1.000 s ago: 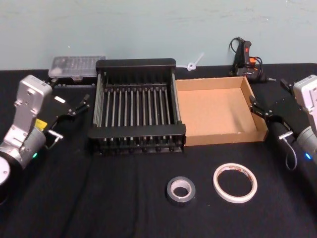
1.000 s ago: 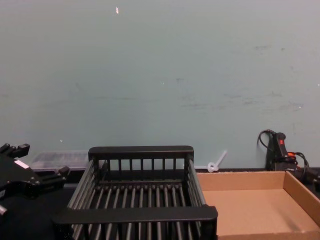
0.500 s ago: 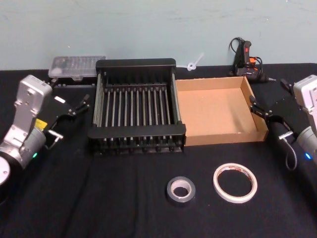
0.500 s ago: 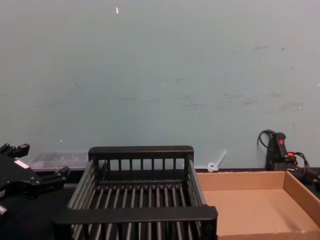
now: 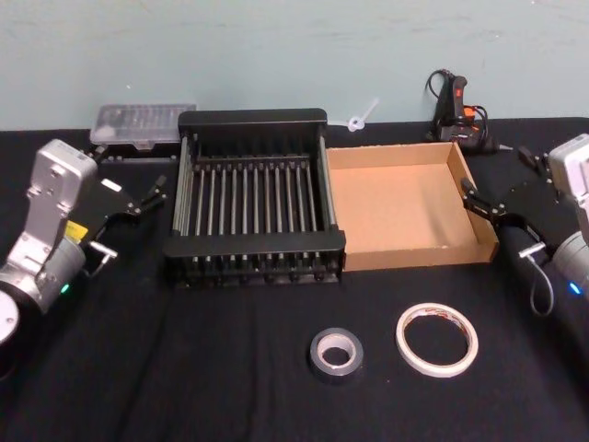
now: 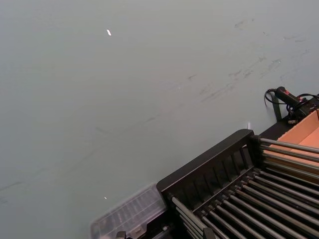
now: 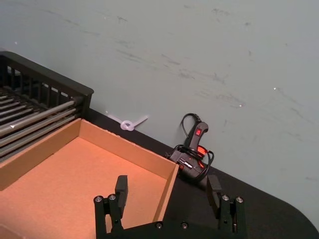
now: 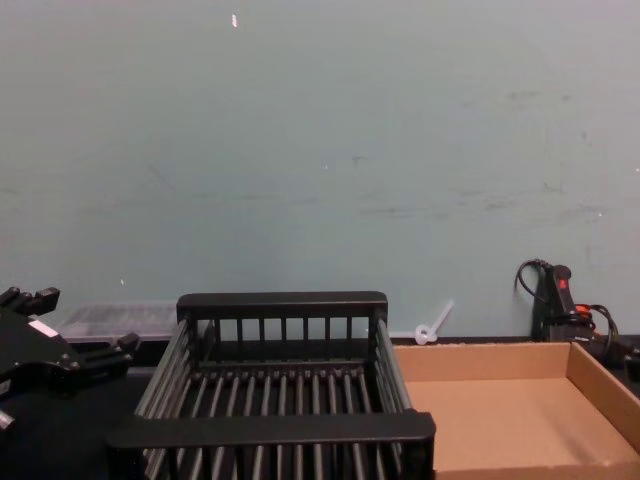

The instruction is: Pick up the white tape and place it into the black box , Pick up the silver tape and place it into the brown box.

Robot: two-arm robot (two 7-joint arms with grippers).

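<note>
Two rolls of tape are seen lying flat on the black tabletop [image 5: 230, 368] in front of the black box [image 5: 253, 117], both nearer the robot than it. The silver tape [image 5: 335, 355] is placed in front of the black box's right front corner, and the white tape [image 5: 437, 339] is set just to the right of the silver roll, apart from it, in front of the brown box [image 5: 479, 207]. The brown box is butted against the right side of the black box, and nothing is seen inside either. The left gripper [image 5: 129, 204] is held to the left of the black box, near its left wall, with its jaws spread and nothing between them. The right gripper [image 5: 495, 198] is held beyond the brown box, on the far side of it from the black box, near its right wall; in the right wrist view the right gripper [image 7: 167, 191] is shown with its jaws wide apart and nothing between them, above that box's far right corner. A clear plastic case [image 5: 144, 123] is seen behind the black box's left rear corner, and a black glue gun [image 5: 455, 109] with an orange trigger is seen well to the right of the black box, behind the brown box's far right corner.
</note>
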